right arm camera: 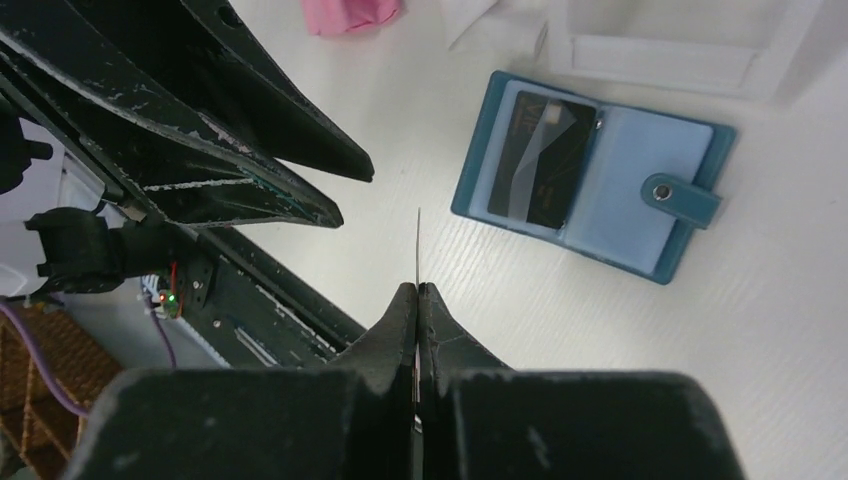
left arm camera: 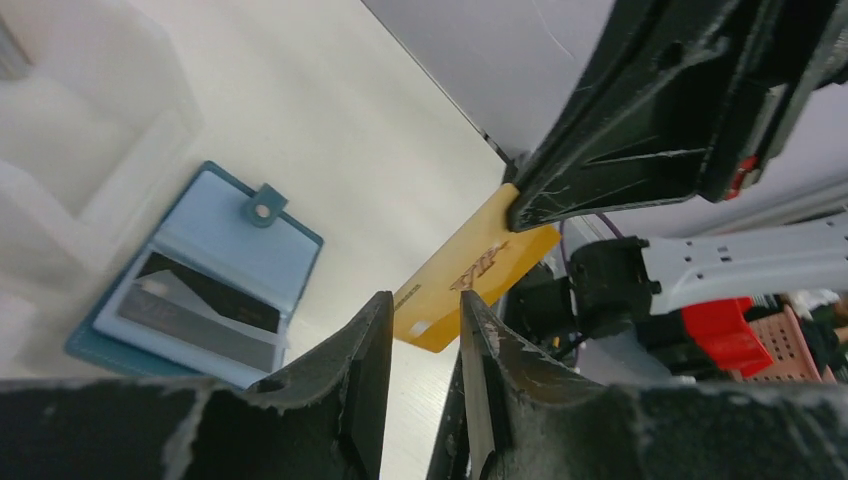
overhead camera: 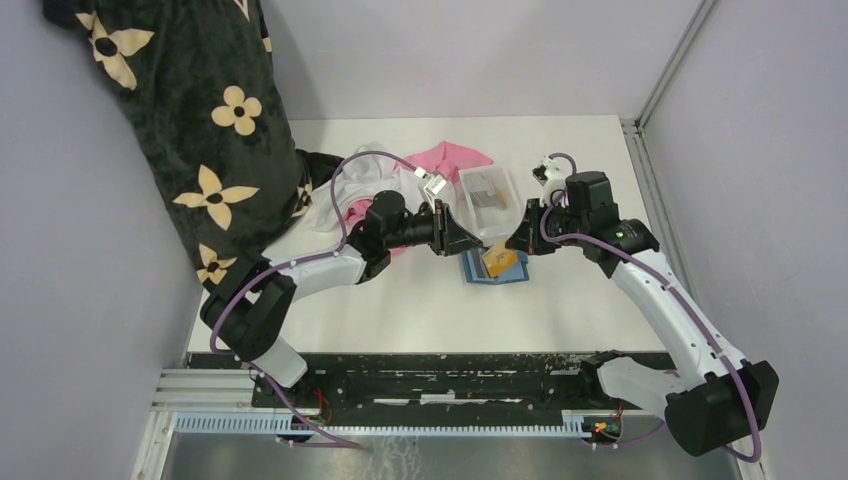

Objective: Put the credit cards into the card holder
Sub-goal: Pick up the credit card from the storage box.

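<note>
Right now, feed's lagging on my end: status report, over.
Right gripper shut on gold card. Left gripper open, close by, not touching. Holder lies open, dark card in one pocket. Nothing between gold card and holder.

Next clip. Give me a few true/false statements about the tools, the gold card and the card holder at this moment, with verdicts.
1. The right tool is shut on the gold card. True.
2. The card holder lies closed and snapped. False: it lies open, its snap undone.
3. The left tool grips the gold card. False: its jaws stand open, not clamped on it.
4. A dark card sits in a slot of the card holder. True.
</note>
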Motion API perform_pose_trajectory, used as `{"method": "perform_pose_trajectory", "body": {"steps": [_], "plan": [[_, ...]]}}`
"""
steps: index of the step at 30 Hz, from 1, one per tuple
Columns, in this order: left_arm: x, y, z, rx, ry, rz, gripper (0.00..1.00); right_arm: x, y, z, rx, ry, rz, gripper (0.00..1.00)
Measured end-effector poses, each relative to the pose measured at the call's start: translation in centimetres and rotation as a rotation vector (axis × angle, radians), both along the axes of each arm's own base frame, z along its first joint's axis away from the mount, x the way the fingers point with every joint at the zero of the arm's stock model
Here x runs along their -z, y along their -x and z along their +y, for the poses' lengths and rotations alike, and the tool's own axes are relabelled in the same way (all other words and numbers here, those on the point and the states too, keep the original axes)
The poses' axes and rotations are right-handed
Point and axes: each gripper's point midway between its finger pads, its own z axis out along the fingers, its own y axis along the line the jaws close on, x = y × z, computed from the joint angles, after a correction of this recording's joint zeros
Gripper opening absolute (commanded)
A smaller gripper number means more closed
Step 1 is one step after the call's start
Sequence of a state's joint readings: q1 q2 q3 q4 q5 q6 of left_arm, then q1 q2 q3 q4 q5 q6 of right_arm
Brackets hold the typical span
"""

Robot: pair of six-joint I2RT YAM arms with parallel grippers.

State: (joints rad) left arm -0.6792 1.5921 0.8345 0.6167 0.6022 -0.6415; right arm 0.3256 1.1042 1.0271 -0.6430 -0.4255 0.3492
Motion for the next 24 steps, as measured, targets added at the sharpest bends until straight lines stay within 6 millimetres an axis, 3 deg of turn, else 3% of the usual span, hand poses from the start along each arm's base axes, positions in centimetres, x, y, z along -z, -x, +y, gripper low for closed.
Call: {"method": "perform_pose_trajectory", "body": {"steps": [8, 15, 24], "plan": [[-0.2, 3.0, -0.4, 0.169, 0.019, 0.014, 0.41, 1.0, 1.5, 1.4, -0.050, -0.090, 0.076, 0.01], [1.3, 3.1, -0.4, 0.193, -0.025, 0.032, 0.42, 0.7, 1.9, 2.4, -0.078, -0.159, 0.093, 0.01], [1.7, 2.8, -0.7, 0.211, -0.050, 0.031, 0.41, 0.5, 1.9, 3.0, -0.097, -0.194, 0.102, 0.01]]}}
